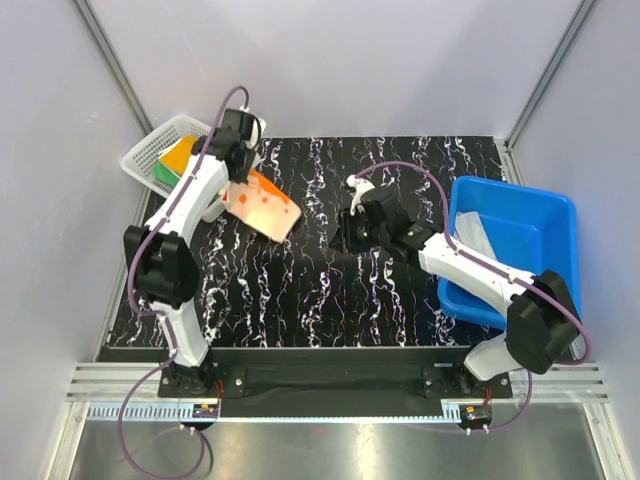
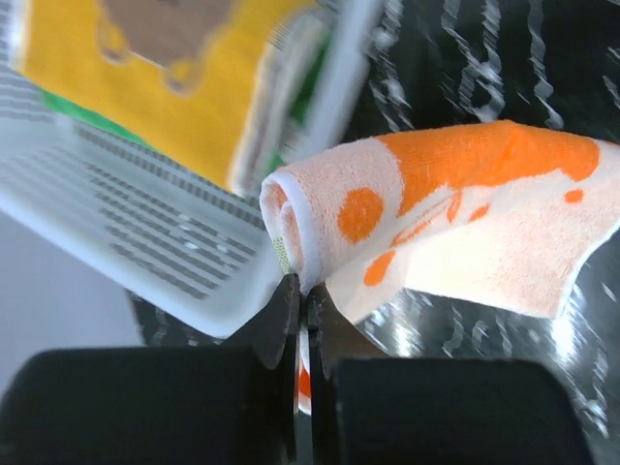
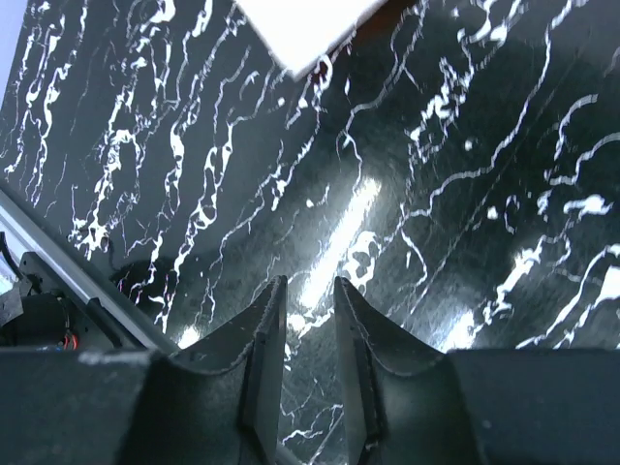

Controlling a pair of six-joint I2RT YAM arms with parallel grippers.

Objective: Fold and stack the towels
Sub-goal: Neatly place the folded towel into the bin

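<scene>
1. White towel [image 2: 465, 223] with orange prints hangs with its rolled edge pinched by the left end effector [image 2: 302, 291], just beside the white basket [image 2: 126, 242].
2. Yellow towel [image 2: 145, 87] lies in that basket.
3. Right end effector [image 3: 310, 320] hovers over the black marbled desk [image 3: 436, 194], jaws slightly apart and empty.

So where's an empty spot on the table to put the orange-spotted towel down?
The black tabletop is bare near the front, between the left arm and right arm. Crowded: far left, by the white basket and orange-spotted towel; right, by the blue tub.
</scene>
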